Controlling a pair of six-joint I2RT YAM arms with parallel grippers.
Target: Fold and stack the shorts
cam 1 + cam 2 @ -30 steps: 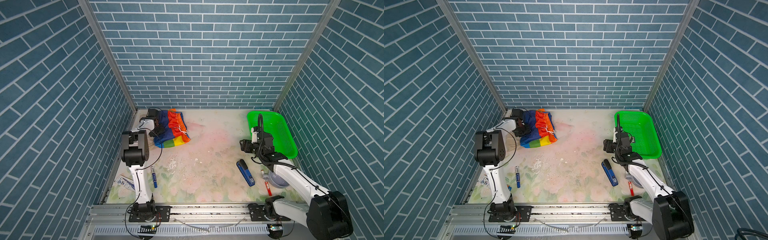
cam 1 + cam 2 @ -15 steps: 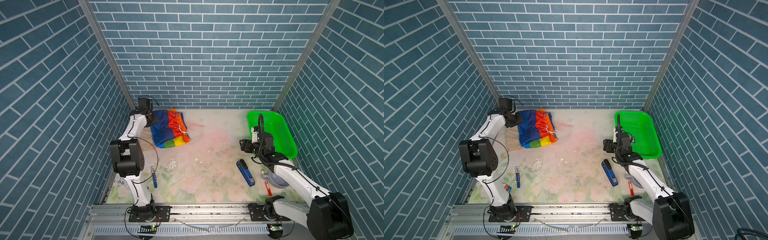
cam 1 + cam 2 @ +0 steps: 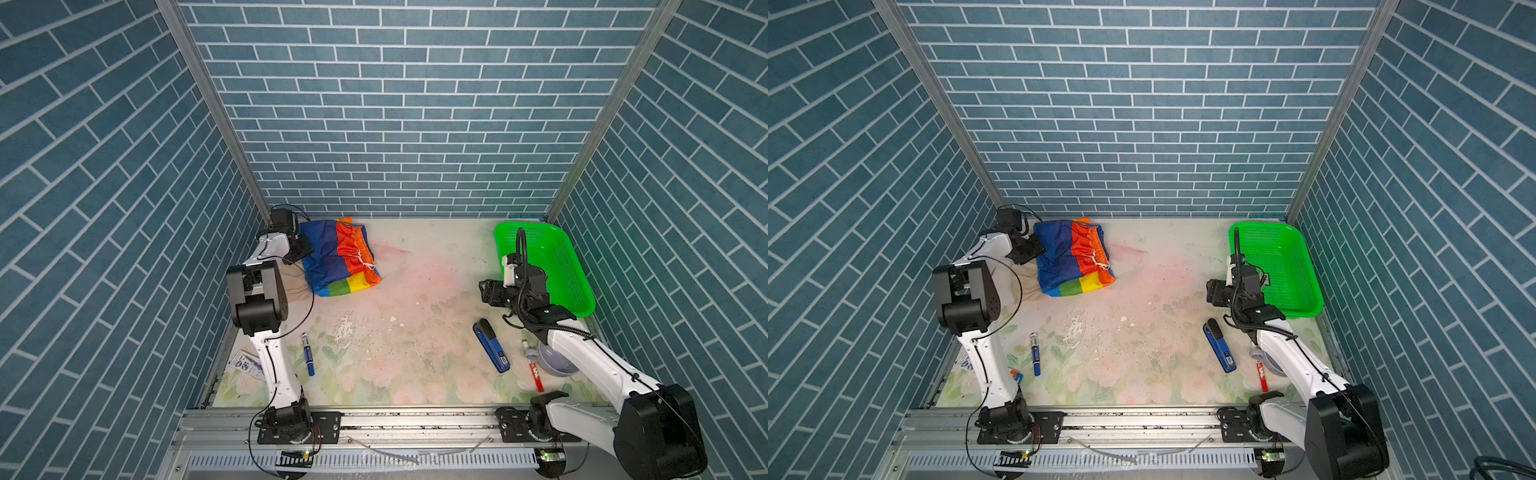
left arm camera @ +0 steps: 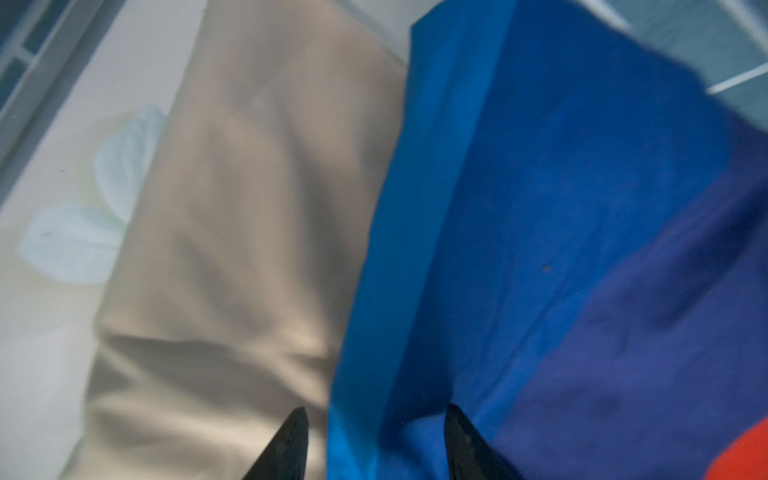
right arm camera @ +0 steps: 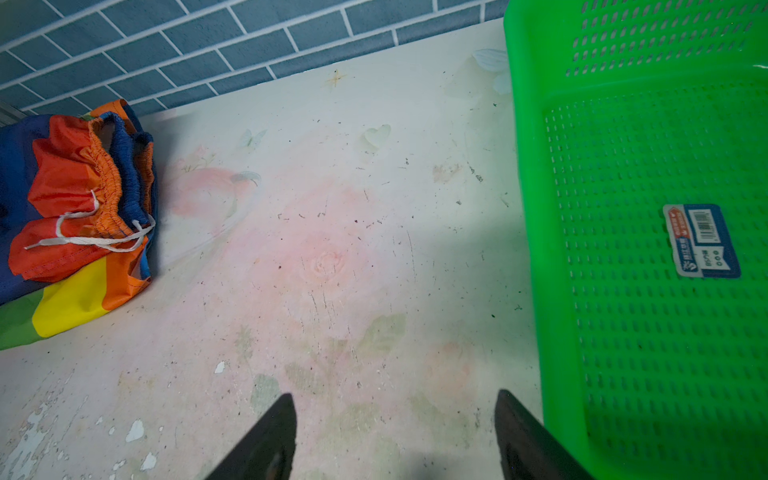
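Rainbow-striped shorts [image 3: 338,259], folded, in the far left corner of the worktop [image 3: 415,332], lying on the beige shorts [image 4: 232,249], which show past their blue edge. Long axis: from the far wall toward the near edge, slightly slanted. The orange waistband [image 5: 110,176] points to the worktop's middle. My left jaws hover parted and empty directly over that blue edge, so they are the nearer pair. My right jaws, likewise parted and empty, hang well apart beside the green basket [image 3: 532,227].
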